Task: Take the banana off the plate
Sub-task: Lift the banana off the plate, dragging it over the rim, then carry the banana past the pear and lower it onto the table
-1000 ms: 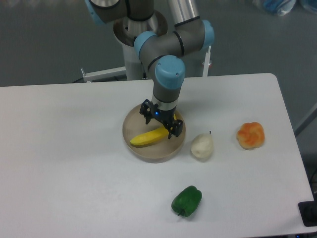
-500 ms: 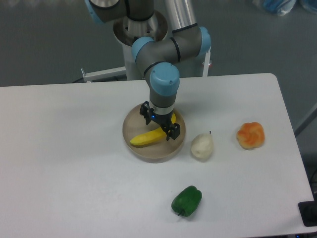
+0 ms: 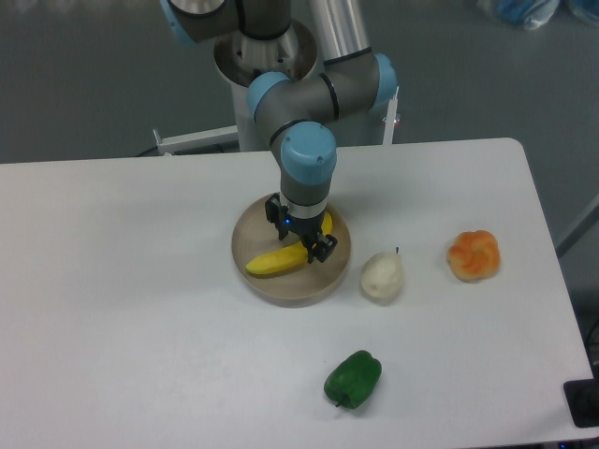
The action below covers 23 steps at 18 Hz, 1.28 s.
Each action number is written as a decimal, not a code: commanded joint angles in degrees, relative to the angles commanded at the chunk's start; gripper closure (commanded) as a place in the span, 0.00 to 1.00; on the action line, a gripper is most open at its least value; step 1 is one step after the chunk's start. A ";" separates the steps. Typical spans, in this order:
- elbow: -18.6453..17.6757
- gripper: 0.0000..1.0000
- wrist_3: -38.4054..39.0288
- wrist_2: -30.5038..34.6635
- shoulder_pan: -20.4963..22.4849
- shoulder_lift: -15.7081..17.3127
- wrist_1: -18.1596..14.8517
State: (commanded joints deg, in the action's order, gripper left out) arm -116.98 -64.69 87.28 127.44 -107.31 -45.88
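The banana [image 3: 273,261] lies on the plate [image 3: 292,288]. It is bright yellow and curved, and it stretches from the left side of the plate toward the upper right. Its right part is hidden behind the gripper [image 3: 301,238]. The gripper points straight down and sits right on the banana's middle, with one black finger on each side of it. The fingers are around the fruit, but from this view you cannot tell for sure if they are squeezing it. A small blue light glows on the gripper.

The plate is round, tan and shallow, and it sits near the middle of the white table [image 3: 140,309]. Just to the right of the plate is a pale pear [image 3: 382,276] with a little dark stem. Farther right is an orange, bumpy fruit [image 3: 474,254]. Nearer the front edge of the table lies a green pepper [image 3: 353,379], well apart from the plate. The gray and blue robot arm [image 3: 309,103] rises behind the plate.
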 joint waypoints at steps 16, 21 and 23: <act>8.95 0.75 -3.08 0.18 3.41 1.76 -4.99; 21.25 0.76 -4.92 0.18 6.06 1.67 -16.33; 25.21 0.76 -7.19 0.09 7.11 0.62 -18.54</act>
State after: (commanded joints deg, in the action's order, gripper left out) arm -91.78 -71.88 87.36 134.56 -106.69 -64.42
